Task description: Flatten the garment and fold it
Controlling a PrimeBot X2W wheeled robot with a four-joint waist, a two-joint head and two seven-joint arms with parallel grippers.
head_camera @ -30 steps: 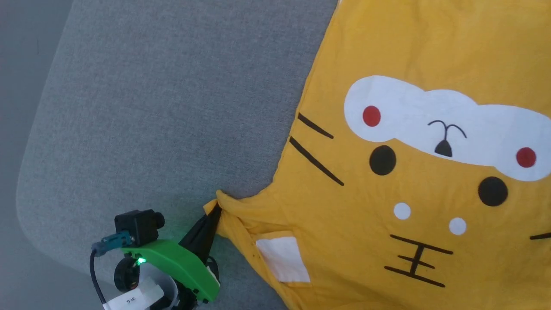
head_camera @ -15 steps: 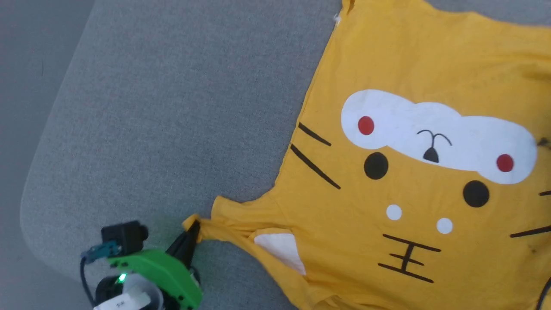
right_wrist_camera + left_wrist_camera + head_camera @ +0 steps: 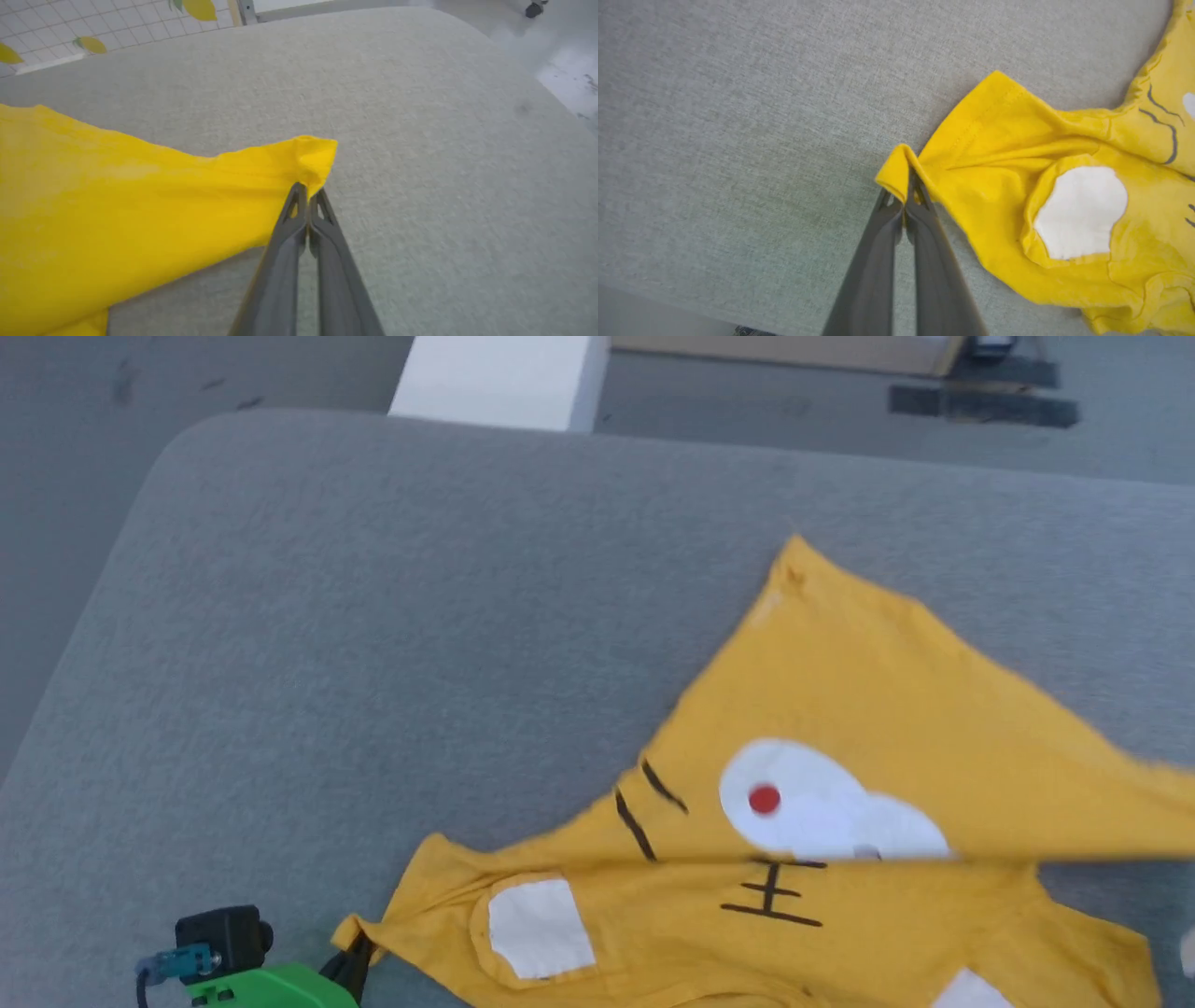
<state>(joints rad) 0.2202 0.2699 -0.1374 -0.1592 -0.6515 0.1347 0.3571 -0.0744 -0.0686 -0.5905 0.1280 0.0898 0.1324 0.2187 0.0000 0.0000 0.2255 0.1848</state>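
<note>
The garment (image 3: pixel 840 709), a bright yellow shirt with white patches, a red dot and dark stripes, lies on the grey padded table (image 3: pixel 373 616). A straight fold edge crosses its print and runs off the right side of the head view. My left gripper (image 3: pixel 358 954) is shut on the sleeve corner at the lower left, and the left wrist view shows its tips (image 3: pixel 908 186) pinching the yellow hem of the garment (image 3: pixel 1017 186). My right gripper (image 3: pixel 306 189) is shut on another corner of the garment (image 3: pixel 117 210), held slightly above the table (image 3: pixel 420 140).
The table's rounded far edge runs across the top of the head view, with grey floor beyond it. A white block (image 3: pixel 499 378) stands past that edge. A dark object (image 3: pixel 980 401) sits on the floor at the far right. A tiled surface (image 3: pixel 93 28) lies behind the table.
The head camera has tilted up, so the whole picture shifted. The right gripper has shut on a corner of the garment, and the cloth now folds across the print. The left gripper's hold is unchanged.
</note>
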